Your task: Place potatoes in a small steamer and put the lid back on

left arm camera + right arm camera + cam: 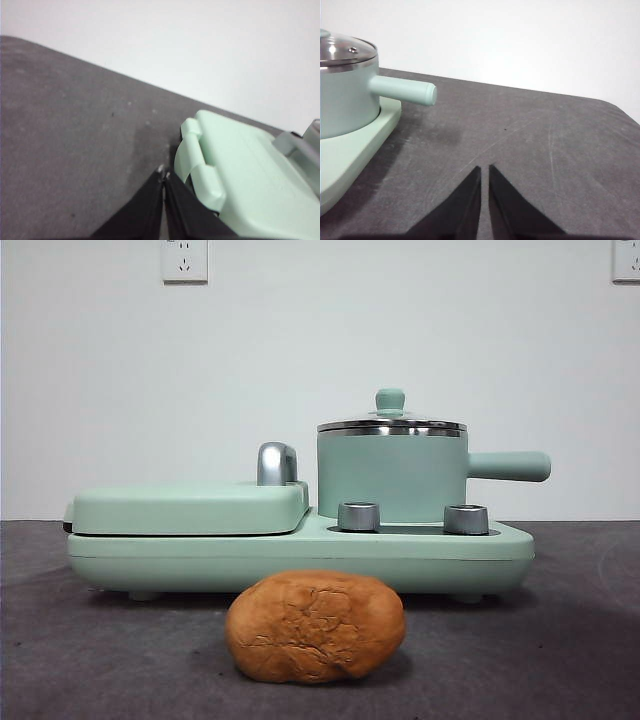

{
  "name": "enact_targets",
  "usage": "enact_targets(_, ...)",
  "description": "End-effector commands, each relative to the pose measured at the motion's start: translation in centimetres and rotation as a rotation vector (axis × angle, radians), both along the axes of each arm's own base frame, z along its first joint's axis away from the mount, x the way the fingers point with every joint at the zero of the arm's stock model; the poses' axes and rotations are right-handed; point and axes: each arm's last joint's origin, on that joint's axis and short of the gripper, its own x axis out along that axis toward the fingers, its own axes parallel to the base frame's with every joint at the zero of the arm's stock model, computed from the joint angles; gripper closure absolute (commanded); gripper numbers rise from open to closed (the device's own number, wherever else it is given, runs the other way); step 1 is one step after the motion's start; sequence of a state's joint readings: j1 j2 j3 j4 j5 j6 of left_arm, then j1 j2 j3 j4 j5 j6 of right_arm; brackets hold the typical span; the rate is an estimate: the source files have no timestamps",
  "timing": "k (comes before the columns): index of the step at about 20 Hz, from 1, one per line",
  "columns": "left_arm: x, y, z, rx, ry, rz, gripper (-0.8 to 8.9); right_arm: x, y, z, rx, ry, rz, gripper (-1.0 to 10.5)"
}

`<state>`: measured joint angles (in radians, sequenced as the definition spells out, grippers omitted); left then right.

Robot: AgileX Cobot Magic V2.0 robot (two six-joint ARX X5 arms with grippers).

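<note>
The orange-brown potato (315,627) lies on the dark table in front of the mint-green appliance. The small steamer (392,476) stands on the appliance's right side, its handle (508,466) pointing right. The glass lid (391,423) with its mint knob (390,399) sits on the pot. My left gripper (164,173) is shut and empty, hovering beside the flat griddle part (250,180). My right gripper (484,168) is shut and empty over bare table, off the side of the steamer (342,97) where its handle (405,90) points. Neither gripper shows in the front view.
The flat griddle part (190,508) with a chrome handle (277,463) fills the appliance's left half. Two steel dials (358,516) stand on the base (300,560) in front of the pot. A white wall with sockets (184,260) stands behind.
</note>
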<state>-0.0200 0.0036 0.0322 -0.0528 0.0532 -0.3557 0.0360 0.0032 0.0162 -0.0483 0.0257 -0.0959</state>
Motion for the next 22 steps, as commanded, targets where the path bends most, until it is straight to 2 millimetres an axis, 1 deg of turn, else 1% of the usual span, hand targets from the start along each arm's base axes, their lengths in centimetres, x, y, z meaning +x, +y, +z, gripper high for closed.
enact_targets(1, 0.1, 0.0, -0.3, -0.005, -0.019, 0.002, 8.08, 0.0, 0.0, 0.0, 0.041, -0.006, 0.002, 9.2)
enact_targets(5, 0.1, 0.0, -0.1, -0.005, -0.034, 0.002, 8.08, 0.0, 0.0, -0.1, 0.146, -0.004, -0.009, 9.2)
enact_targets(10, 0.1, 0.0, -0.1, -0.005, -0.040, 0.002, 8.08, 0.0, 0.0, 0.0, 0.196, -0.006, -0.010, 9.2)
enact_targets(12, 0.1, 0.0, 0.1, -0.006, -0.056, 0.002, 8.08, 0.0, 0.0, 0.0, 0.285, -0.011, -0.012, 9.3)
enact_targets(14, 0.1, 0.0, 0.5, -0.033, -0.072, 0.005, 8.07, 0.0, 0.0, 0.3, 0.432, -0.026, -0.011, 9.3)
enact_targets(16, -0.1, 0.0, 1.3, -0.097, -0.087, 0.005, 8.05, 0.0, 0.0, 0.6, 0.546, -0.039, -0.001, 9.3)
enact_targets(18, -0.3, 0.0, 2.4, -0.142, -0.114, 0.002, 8.05, -0.2, 0.0, 1.3, 0.615, -0.055, 0.008, 9.3)
enact_targets(22, -0.9, 0.0, 5.3, -0.120, -0.159, 0.000, 8.05, -0.8, 0.0, 3.6, 0.633, -0.113, 0.030, 9.3)
